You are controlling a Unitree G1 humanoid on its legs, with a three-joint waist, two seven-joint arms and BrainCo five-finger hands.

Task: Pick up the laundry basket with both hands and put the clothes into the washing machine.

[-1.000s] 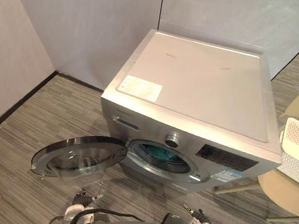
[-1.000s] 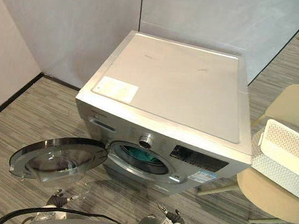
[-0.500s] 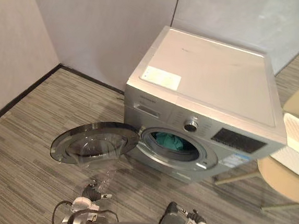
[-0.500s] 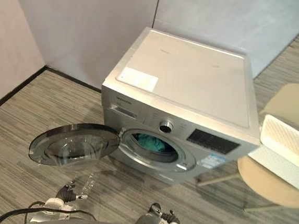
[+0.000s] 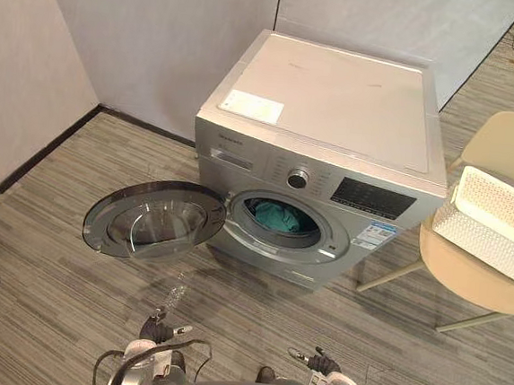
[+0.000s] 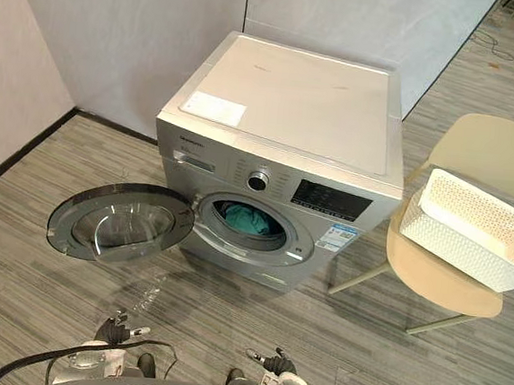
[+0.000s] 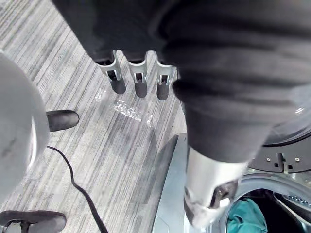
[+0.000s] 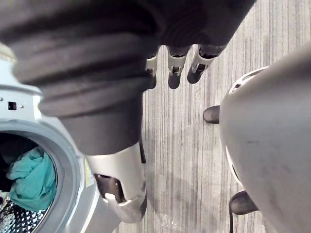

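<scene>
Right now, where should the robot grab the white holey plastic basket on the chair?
Probably by the rim at both short ends, coming in from either side: the white perforated plastic basket is long, open-topped, and sits tilted on the beige round chair.

Laundry corner of an office-like room: washing machine, plain partition walls, grey striped carpet.

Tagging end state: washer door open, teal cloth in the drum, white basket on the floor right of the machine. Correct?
One thing is off: the white basket sits on the beige chair, not on the floor, as the right eye view shows. The washer door is open and the teal cloth lies in the drum.
</scene>
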